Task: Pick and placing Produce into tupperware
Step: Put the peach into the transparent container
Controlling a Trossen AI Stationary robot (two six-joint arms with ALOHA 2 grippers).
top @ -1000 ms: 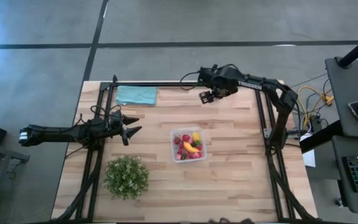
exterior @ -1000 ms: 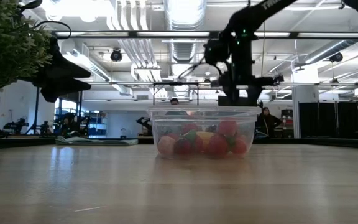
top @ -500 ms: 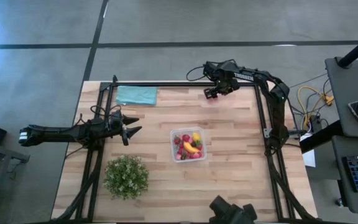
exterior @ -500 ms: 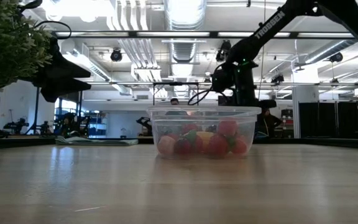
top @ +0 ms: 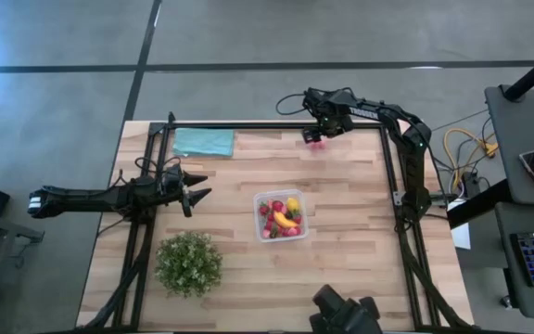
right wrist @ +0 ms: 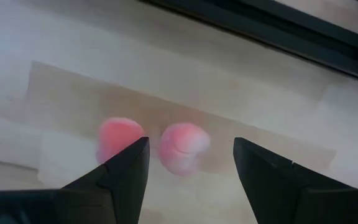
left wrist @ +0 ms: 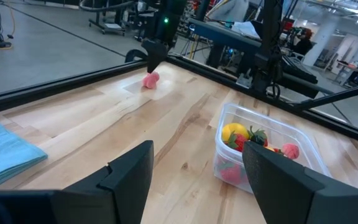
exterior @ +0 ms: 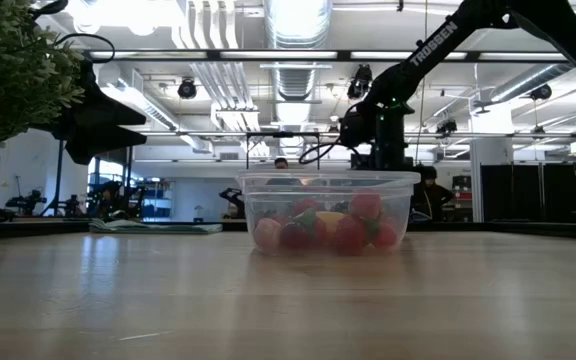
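The clear tupperware (top: pixel 281 216) sits mid-table on its base, holding red and pink fruits, a banana and a lemon; it also shows in the low view (exterior: pixel 328 212) and the left wrist view (left wrist: pixel 261 151). Two pink fruit pieces (right wrist: pixel 184 147) lie on the wood by the far edge (top: pixel 315 143). My right gripper (right wrist: pixel 190 143) hangs over them, open and pointing down, with one piece between its fingers and the other (right wrist: pixel 118 134) beside one finger. My left gripper (top: pixel 196 197) waits open at the table's left.
A bushy green plant (top: pixel 189 263) stands near the left front corner. A teal folded cloth (top: pixel 202 141) lies at the far left. Black frame rails (top: pixel 248 126) run along the far edge, close behind the pink pieces. A dark shape (top: pixel 341 315) shows at the near edge.
My right gripper has moved toward the table's far edge and come down over the pink pieces, its arm folding back. The tupperware and my left arm have kept still. A dark shape has come into view at the near edge.
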